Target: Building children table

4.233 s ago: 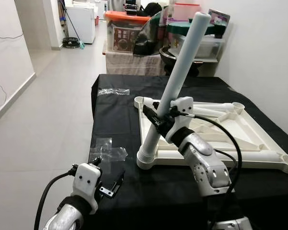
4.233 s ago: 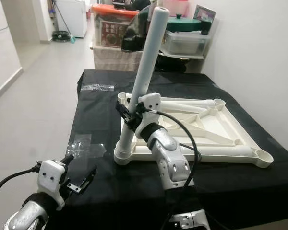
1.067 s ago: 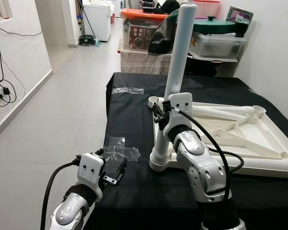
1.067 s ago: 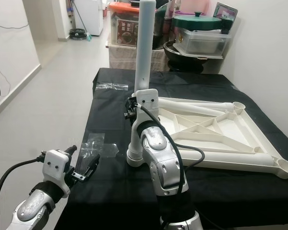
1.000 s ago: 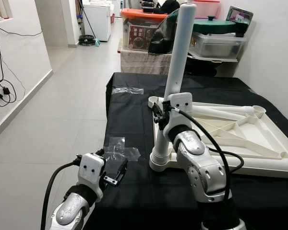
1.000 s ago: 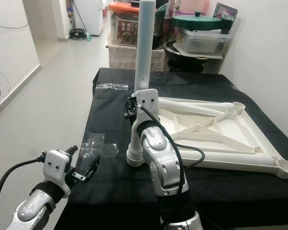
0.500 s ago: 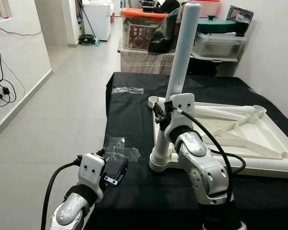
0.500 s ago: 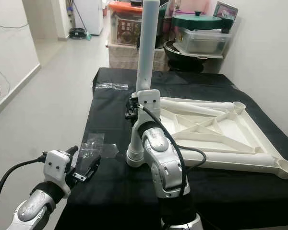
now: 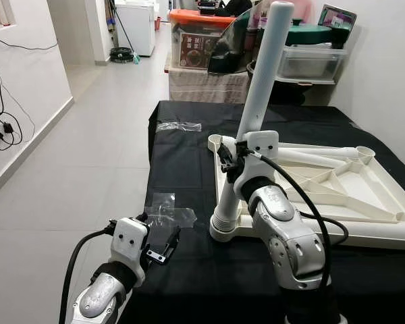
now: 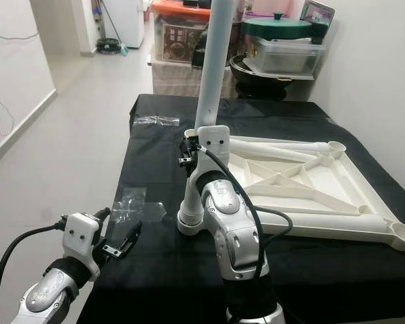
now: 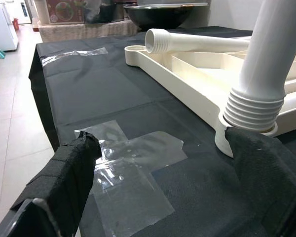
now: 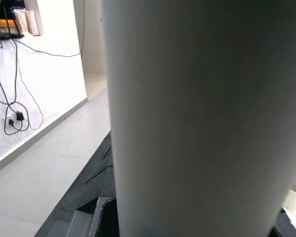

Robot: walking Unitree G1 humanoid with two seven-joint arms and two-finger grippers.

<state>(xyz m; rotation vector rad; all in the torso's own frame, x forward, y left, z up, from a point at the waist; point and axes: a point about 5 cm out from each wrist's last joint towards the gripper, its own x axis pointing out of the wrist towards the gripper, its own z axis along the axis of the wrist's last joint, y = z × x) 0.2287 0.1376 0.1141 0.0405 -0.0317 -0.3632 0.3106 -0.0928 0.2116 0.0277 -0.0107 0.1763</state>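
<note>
The cream table top (image 9: 364, 202) lies upside down on a black-covered table (image 9: 182, 155). One white leg (image 9: 258, 101) stands in its near-left corner socket (image 9: 223, 228), and the leg's top leans to the right. My right gripper (image 9: 227, 159) is shut on this leg low down; the leg (image 12: 202, 118) looms close in the right wrist view. A second leg (image 11: 202, 42) lies across the table top. My left gripper (image 9: 164, 241) hangs open at the table's near-left edge, holding nothing, its fingers (image 11: 64, 173) wide apart and facing the standing leg's threaded base (image 11: 251, 106).
Clear plastic wrap (image 9: 167, 210) lies on the cloth near my left gripper, and another piece (image 9: 179, 126) lies further back. Storage boxes and pots (image 9: 202, 40) crowd behind the table. A white wall (image 9: 385, 61) is at the right. Open tiled floor (image 9: 88, 148) runs along the left.
The standing leg has gone from nearly upright to leaning right at its top, with my right gripper still on it. The left gripper has barely moved.
</note>
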